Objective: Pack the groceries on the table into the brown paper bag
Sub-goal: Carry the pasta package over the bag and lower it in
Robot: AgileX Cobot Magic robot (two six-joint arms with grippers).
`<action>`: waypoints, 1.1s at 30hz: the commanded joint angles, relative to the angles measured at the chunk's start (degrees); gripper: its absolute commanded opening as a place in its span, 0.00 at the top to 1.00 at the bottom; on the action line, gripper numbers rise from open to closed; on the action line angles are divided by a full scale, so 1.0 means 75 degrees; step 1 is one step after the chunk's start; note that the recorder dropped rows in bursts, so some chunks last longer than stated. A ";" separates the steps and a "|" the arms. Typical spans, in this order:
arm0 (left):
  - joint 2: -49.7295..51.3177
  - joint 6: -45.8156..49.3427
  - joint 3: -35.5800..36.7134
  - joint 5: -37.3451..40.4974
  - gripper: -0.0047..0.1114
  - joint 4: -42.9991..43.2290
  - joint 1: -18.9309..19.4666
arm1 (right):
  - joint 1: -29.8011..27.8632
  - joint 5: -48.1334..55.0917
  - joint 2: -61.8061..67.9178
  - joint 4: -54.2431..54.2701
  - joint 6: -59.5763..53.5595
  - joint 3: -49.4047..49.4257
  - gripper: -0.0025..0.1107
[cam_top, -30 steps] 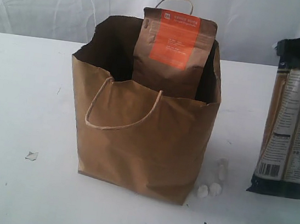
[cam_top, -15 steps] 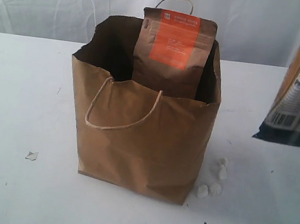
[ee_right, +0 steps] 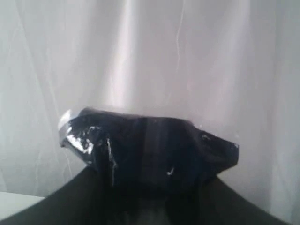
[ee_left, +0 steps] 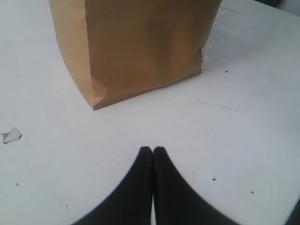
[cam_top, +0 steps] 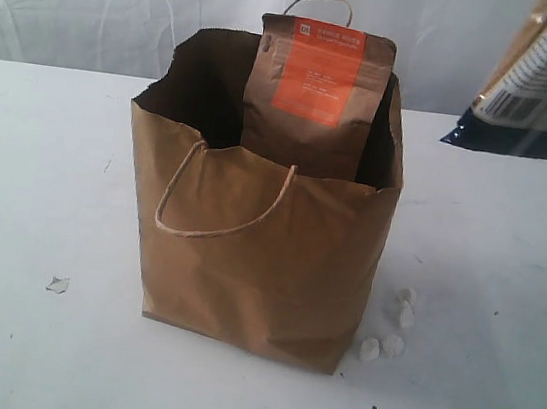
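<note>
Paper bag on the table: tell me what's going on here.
The right arm's jaws grip the long dark-blue noodle packet, held in the air to the right of the brown paper bag. The brown pouch with orange label stands inside the bag. The left arm's jaws are shut and empty, near the bag's base over the table.

Bag open, noodle packet in the air.
I see the brown paper bag [cam_top: 266, 264] upright on the white bench [cam_top: 34, 183], the brown pouch with orange label [cam_top: 313, 94] standing inside and poking above its rim. The long dark-blue noodle packet [cam_top: 537, 83] hangs tilted, up and to the bag's right, in my right pincer [ee_right: 150, 197].
</note>
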 commanded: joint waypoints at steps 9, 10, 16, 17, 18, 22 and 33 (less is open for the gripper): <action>-0.0041 -0.0014 0.0020 0.0036 0.96 -0.0052 -0.0001 | 0.1233 -0.0951 -0.0162 0.0029 0.0000 -0.1208 0.98; -0.0041 -0.0014 0.0020 0.0036 0.96 -0.0052 -0.0001 | 0.1327 -0.0951 -0.0162 0.0029 0.0000 -0.1242 0.98; -0.0041 -0.0014 0.0020 0.0036 0.96 -0.0052 -0.0001 | 0.2529 -0.0983 -0.0145 0.0029 -0.0318 -0.1362 0.98; -0.0041 -0.0014 0.0020 0.0036 0.96 -0.0052 -0.0001 | 0.2804 -0.1024 -0.0072 0.0029 -0.0594 -0.1362 0.98; -0.0041 -0.0014 0.0020 0.0036 0.96 -0.0052 -0.0001 | 0.2934 -0.1024 -0.0016 0.0029 -0.0732 -0.1382 0.98; -0.0041 -0.0014 0.0020 0.0036 0.96 -0.0052 -0.0001 | 0.3413 -0.1235 0.0414 -0.0007 -0.1265 -0.1465 0.98; -0.0041 -0.0014 0.0020 0.0036 0.96 -0.0052 -0.0001 | 0.4024 -0.1610 0.1439 -0.0027 -0.1660 -0.1465 0.98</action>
